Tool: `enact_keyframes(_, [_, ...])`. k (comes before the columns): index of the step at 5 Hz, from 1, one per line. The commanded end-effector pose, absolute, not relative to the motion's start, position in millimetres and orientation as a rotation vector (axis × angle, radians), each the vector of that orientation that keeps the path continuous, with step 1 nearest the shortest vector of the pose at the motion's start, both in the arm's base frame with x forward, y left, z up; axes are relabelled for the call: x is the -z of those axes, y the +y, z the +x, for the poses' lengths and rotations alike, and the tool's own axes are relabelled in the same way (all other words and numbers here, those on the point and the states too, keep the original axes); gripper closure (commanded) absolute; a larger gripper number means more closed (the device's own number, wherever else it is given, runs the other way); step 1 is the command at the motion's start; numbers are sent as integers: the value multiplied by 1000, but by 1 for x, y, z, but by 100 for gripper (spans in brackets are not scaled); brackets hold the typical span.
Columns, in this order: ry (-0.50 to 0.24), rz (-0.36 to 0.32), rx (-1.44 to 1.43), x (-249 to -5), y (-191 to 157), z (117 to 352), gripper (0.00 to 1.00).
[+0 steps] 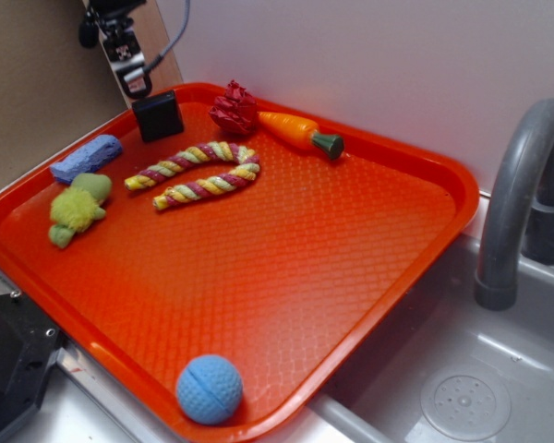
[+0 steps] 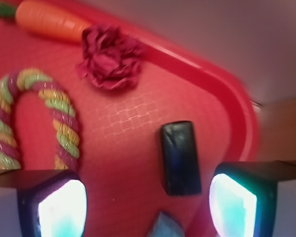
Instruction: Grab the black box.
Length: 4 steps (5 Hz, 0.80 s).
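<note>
The blue ball (image 1: 209, 389) sits closest to us, at the near edge of the big orange tray (image 1: 351, 249). The tray is the biggest thing, and everything else on it lies farther back than the ball. The rope toy (image 1: 198, 173) is bent like a horseshoe, well away from the ball. Past the rope are the carrot (image 1: 300, 132) and the red pinecone toy (image 1: 233, 108), which touch each other. At the left side of the tray are the green fuzzy toy (image 1: 77, 209) and the lavender block (image 1: 86, 158).

The black box (image 1: 158, 115) stands in the far left corner of the tray, just left of the pinecone toy. The gripper (image 2: 147, 203) hangs above that corner with its two fingers (image 2: 62, 206) spread wide and nothing between them. In the wrist view the box (image 2: 180, 158) lies nearer the right finger than the left one.

To do this well, I think the gripper should slide over so the box is in the middle, then go straight down and squeeze its long sides. The tray rim is close, so a finger might bump it.

The wrist view is blurry, the finger tips are cut off, and a pale corner at the bottom edge is hard to name
</note>
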<state>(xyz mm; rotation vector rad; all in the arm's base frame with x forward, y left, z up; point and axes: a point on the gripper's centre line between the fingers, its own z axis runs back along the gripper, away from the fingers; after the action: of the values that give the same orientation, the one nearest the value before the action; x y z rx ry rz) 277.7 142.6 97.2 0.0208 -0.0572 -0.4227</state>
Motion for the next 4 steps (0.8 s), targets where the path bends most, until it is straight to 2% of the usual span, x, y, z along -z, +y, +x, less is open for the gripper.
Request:
enact_keyframes(1, [-82, 47, 506, -104, 148, 290, 0])
enact_keyframes(4, [-61, 100, 462, -85, 167, 298, 0])
